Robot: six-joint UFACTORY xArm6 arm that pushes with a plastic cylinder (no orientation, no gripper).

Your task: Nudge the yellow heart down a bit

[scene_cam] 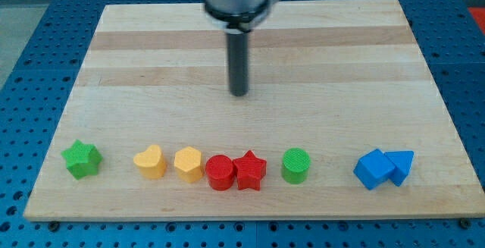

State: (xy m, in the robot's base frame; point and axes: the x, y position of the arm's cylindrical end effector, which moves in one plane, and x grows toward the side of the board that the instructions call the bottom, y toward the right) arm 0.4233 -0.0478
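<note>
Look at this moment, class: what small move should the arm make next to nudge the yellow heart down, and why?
Probably slide my tip toward the view's left until it is directly above the yellow heart. The tip now sits well up the board and to the heart's right, touching no block, so a downward push from here would meet the red star instead.
</note>
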